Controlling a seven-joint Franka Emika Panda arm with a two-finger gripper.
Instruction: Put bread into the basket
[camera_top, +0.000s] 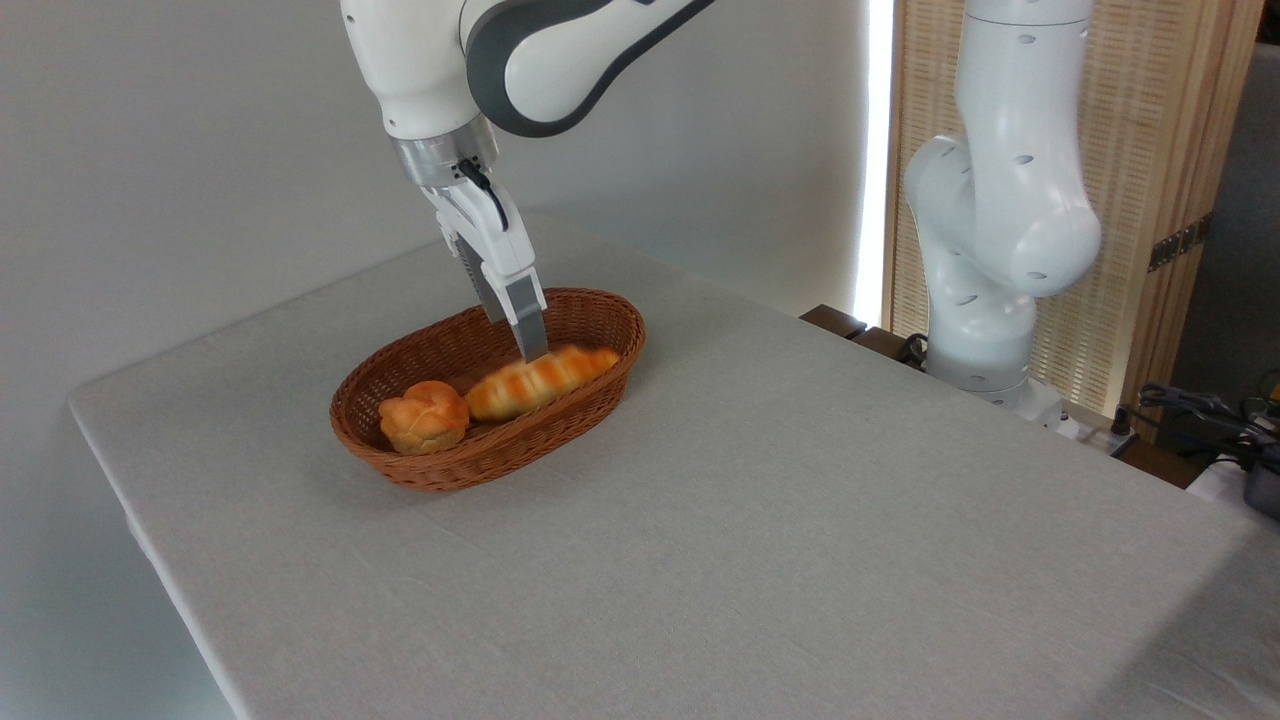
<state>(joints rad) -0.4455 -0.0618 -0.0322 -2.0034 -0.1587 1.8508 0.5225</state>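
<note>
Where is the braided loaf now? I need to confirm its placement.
The braided loaf lies inside the wicker basket, right of the round bun, just under the gripper.

Oval reddish-brown wicker basket (600, 385) is landmark. Inside: small round knotted bun (424, 416) fills left end, long braided golden loaf (540, 381) lies just right of it along near wall; far side of floor bare. Grey cloth worktop (760, 520) in front & right of basket open. White arm base (985, 340) stands well right.
</note>
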